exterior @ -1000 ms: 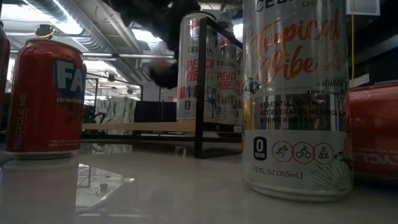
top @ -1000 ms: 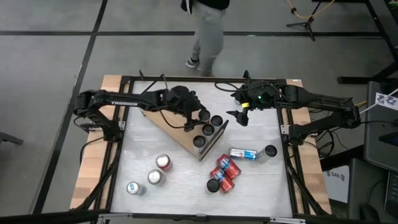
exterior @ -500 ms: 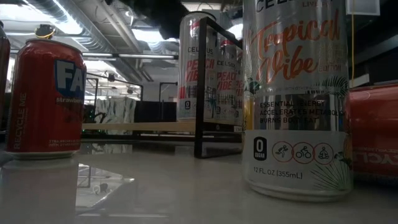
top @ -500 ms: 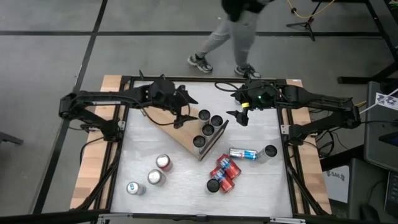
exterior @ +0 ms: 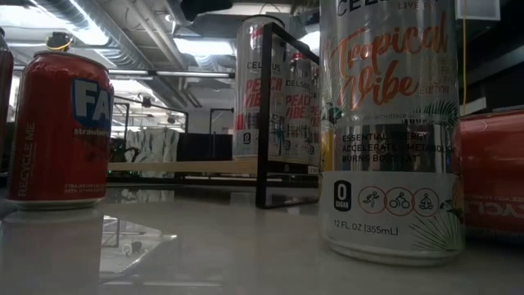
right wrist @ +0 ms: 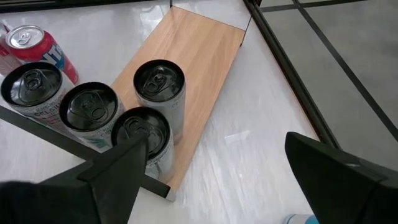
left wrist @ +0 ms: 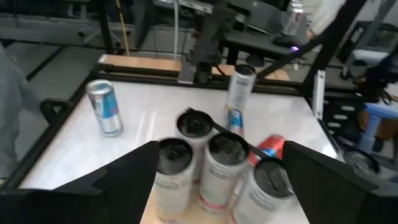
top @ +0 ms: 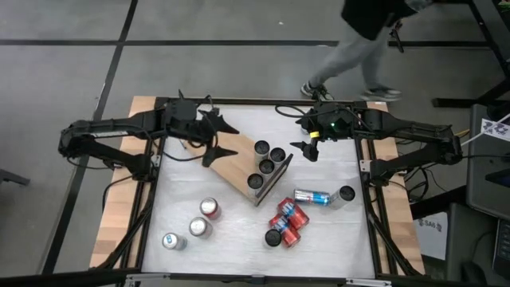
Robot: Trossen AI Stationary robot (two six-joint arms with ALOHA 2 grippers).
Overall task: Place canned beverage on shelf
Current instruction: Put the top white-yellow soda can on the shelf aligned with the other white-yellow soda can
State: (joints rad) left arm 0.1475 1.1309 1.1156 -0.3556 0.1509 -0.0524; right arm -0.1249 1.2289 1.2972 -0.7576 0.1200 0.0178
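- Right now the light-wood shelf board on its thin black wire frame (top: 236, 166) lies slantwise near the middle of the white tabletop (top: 239, 239), running from about ten o'clock down toward five o'clock.
- Four tall silver cans with dark tops (top: 268, 163) stand bunched at the shelf's three o'clock end; in the right wrist view they (right wrist: 118, 118) sit touching one another on the board (right wrist: 193, 62).
- The left gripper (top: 213, 140) hangs above the shelf's ten o'clock end, fingers spread wide with nothing between them; its wrist view looks past those fingers (left wrist: 124, 171) at the four cans (left wrist: 214, 162).
- The right gripper (top: 307, 148) hovers at roughly two o'clock from the shelf, just beside the cans, its fingers (right wrist: 112, 168) likewise parted and empty.
- A silver-and-blue can (top: 311, 197) lies on its side at four o'clock from the shelf, with an upright dark-topped can (top: 346, 194) just beside it.
- A cluster of red cans (top: 286, 222) sits at five o'clock, close under the blue one.
- Three more upright cans, one red-topped (top: 209, 208) and two silver (top: 185, 233), stand at about seven o'clock, well apart from the shelf.
- At table height, a red can (exterior: 61, 131) and a tall silver can with orange lettering (exterior: 390, 131) fill the near view.
- A person's legs in grey trousers (top: 351, 56) show on the floor beyond the table at one o'clock.
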